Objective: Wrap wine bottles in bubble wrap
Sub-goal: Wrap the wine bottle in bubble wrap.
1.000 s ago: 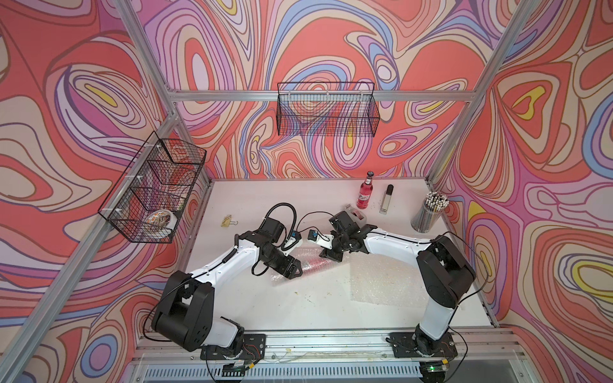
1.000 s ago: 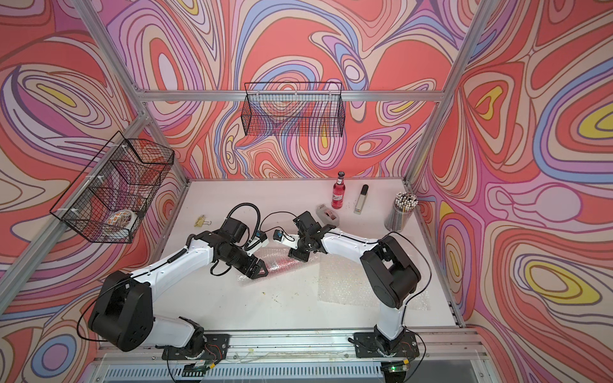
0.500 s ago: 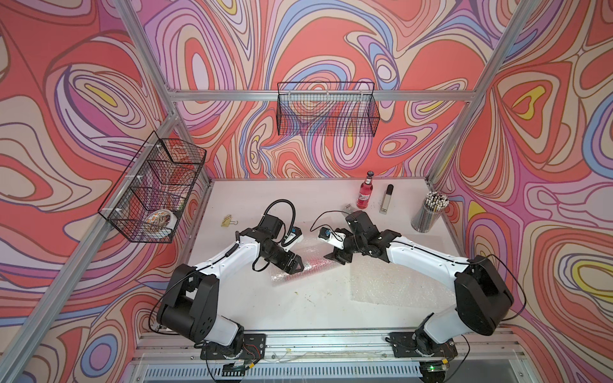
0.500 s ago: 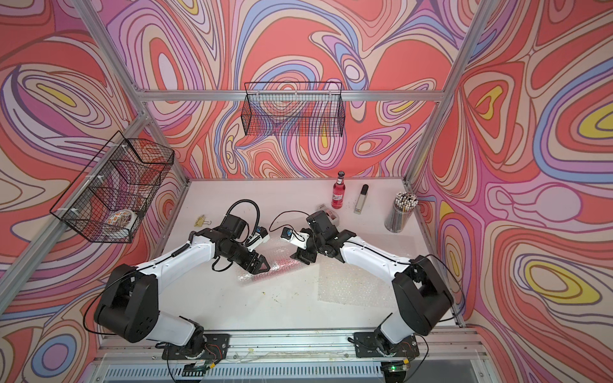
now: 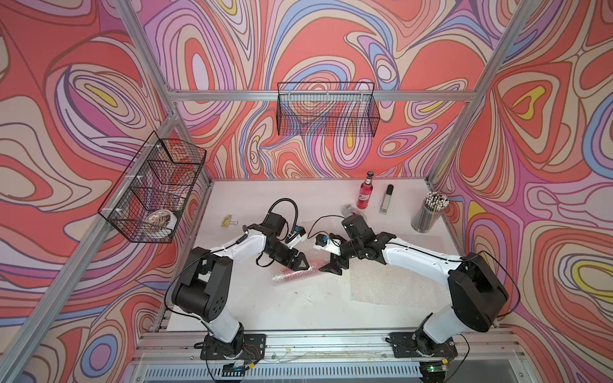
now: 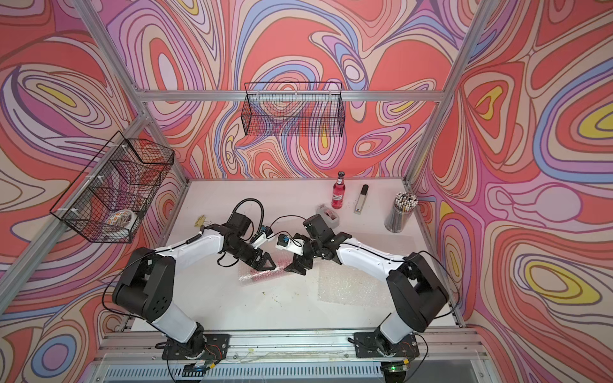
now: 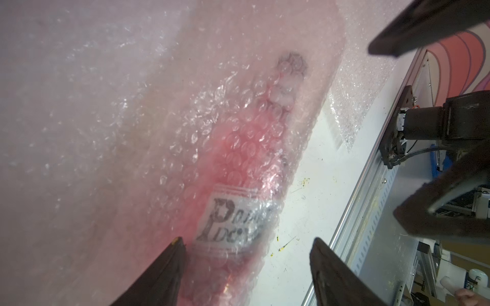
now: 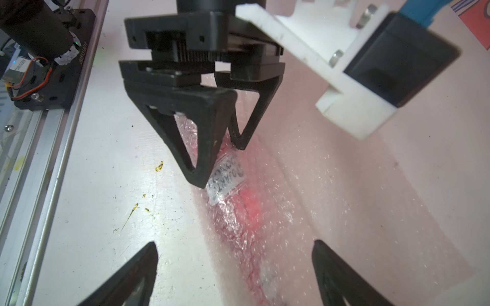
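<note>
White tabletop (image 5: 308,311): one bottle rolled in film, one standing bare

The left end effector (image 7: 246,241) is spread astride the lying bottle (image 7: 240,169). In its wrist view one finger (image 7: 169,267) touches the bubble wrap (image 7: 148,132) rolled over the glass, and its partner stands clear on the bare side. The right end effector (image 8: 235,243) is also spread wide, holding nothing, over the neck end of the same roll.

Only the wrist views show the label's dark print through the film, and the left one also shows the dark cap. In both top views the roll is just a pink smear between the two arms.

The top views alone show the whole second sheet (image 5: 388,285), flat just beside the roll on the right arm's side. They also show an upright bottle (image 6: 338,194) near the back wall, between a silver-and-black bar (image 6: 361,199) and a grey tape dispenser (image 6: 328,212).
</note>
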Robot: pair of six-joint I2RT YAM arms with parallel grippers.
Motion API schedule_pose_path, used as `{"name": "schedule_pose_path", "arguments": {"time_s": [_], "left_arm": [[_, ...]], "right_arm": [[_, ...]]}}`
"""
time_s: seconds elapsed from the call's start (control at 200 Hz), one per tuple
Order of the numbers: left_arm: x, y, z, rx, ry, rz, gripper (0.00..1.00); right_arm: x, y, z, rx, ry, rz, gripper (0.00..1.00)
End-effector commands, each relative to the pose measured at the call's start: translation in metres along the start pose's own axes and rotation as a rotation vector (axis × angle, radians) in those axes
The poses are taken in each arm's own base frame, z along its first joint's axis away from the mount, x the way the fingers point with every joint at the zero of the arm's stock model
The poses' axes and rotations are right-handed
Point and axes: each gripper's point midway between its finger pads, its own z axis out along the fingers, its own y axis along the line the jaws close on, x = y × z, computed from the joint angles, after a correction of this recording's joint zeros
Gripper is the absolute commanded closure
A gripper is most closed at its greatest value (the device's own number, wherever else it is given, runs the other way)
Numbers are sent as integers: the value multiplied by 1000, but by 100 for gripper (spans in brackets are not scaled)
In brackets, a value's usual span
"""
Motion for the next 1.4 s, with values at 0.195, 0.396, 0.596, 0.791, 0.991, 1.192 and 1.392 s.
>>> {"name": "schedule_pose_path", "arguments": {"time_s": [0.195,0.396,0.596,0.791,0.991,1.192,1.392], "left_arm": [[-1,-18,-1,115,3,6,28],[1,-24,-4,135,6,-11,28],[6,-23,-2,134,46,-63,29],[11,-25,-3,132,35,-79,29],[7,-24,-3,128,46,-83,29],[0,-30,-15,115,14,-62,26],[8,-29,-26,53,36,-49,22]], "right_arm": [[16,20,11,-49,74,-23,8],[25,24,26,-82,105,-36,7],[31,24,39,-92,126,-72,2],[28,22,52,-105,127,-113,2],[31,24,67,-139,132,-127,2],[33,28,73,-175,135,-123,3],[45,38,75,-205,173,-108,6]]}}
